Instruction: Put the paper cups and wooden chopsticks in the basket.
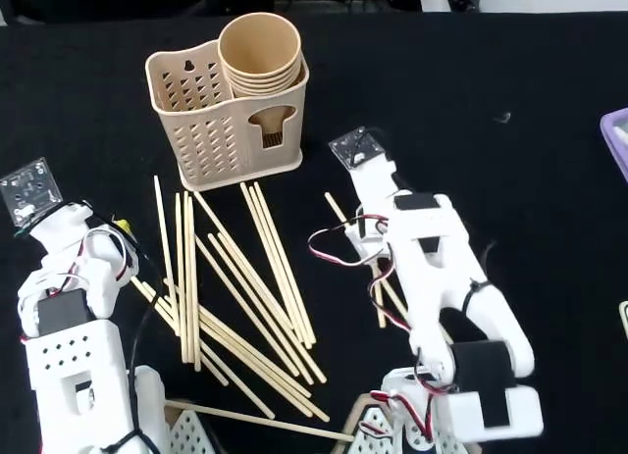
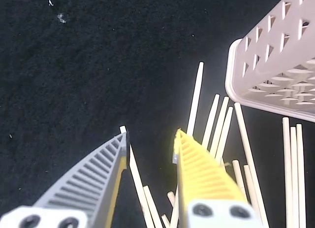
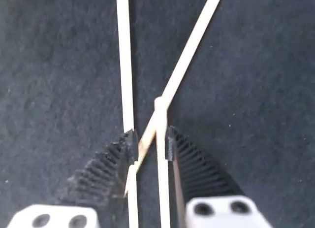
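- paper cups [image 1: 260, 52]: nested stack, standing upright in one compartment of the basket [image 1: 206, 121]; the other compartment looks empty.
- basket stands upright at the far side of the black desk [image 1: 491, 111].
- chopsticks [image 1: 240, 287]: all lying loose on the desk, a fanned, overlapping pile just in front of the basket, between the two arms. A few more lie under the right arm, and one lies crosswise at the near edge.
- right hand [image 3: 149, 137]: down at the desk, still part open around three sticks, two roughly parallel and one crossing them at a slant.
- left hand [image 2: 150, 137]: open and holding nothing, low over the outer edge of the pile, stick ends under the gap, basket corner near.
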Available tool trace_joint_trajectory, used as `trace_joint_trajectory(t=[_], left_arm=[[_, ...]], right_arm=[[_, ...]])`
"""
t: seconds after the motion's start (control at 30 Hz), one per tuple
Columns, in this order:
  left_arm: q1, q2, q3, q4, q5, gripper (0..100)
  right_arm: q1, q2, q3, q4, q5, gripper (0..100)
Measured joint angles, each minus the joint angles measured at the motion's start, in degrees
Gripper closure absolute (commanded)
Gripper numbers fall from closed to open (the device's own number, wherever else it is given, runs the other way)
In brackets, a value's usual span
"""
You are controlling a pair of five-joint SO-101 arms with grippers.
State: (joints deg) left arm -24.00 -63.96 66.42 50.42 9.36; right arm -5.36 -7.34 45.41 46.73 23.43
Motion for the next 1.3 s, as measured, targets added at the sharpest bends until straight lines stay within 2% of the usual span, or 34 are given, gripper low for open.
trace_joint_trajectory(t=[0.13, 0.27, 0.43, 0.7, 0.9, 1.0, 1.17, 1.3], left_arm=[[0.0, 0.0, 0.0, 0.0, 0.0, 84], [0.0, 0.0, 0.0, 0.0, 0.0, 84], [0.0, 0.0, 0.0, 0.0, 0.0, 84], [0.0, 0.0, 0.0, 0.0, -0.1, 84], [0.0, 0.0, 0.0, 0.0, -0.1, 84], [0.0, 0.0, 0.0, 0.0, -0.1, 84], [0.0, 0.0, 0.0, 0.0, -0.1, 84], [0.0, 0.0, 0.0, 0.0, -0.1, 84]], right_arm=[[1.0, 7.1, -4.3, -0.1, 0.1, 90.6], [2.8, 10.7, -6.8, -0.1, 0.1, 99.0], [4.9, 10.5, -7.2, -0.1, 0.0, 98.8], [7.4, -4.5, -7.6, 7.6, 2.8, 98.8], [7.7, -20.8, -20.0, 21.2, 3.2, 98.8], [5.2, -28.0, -26.6, 25.4, 2.5, 98.8], [1.0, -30.3, -26.6, 24.9, -0.2, 98.8], [0.3, -30.3, -18.3, 16.1, -2.0, 98.8]])
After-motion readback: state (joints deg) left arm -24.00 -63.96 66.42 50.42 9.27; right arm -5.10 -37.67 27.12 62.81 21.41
